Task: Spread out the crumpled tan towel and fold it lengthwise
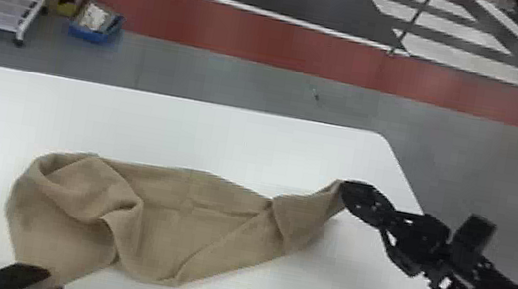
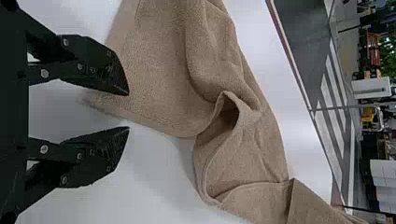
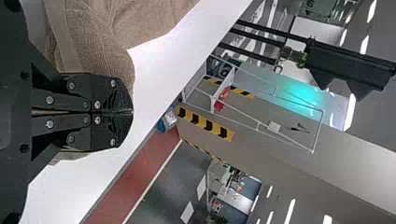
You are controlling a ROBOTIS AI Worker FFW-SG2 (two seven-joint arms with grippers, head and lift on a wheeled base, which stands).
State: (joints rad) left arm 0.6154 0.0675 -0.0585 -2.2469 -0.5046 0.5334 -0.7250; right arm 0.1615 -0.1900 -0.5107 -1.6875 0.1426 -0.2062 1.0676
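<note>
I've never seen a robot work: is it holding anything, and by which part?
The right gripper holds the tan towel by its narrow right-hand end; the open left gripper holds nothing.

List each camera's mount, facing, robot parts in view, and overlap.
Head: on the head; forward, down at towel and table; left end effector, right end effector.
Left wrist: on that wrist; over towel, forward-right; its open fingers.
Right wrist: on that wrist; past towel and table edge, forward-left; its closed fingers.
Shared, head and left wrist: bunched towel.
</note>
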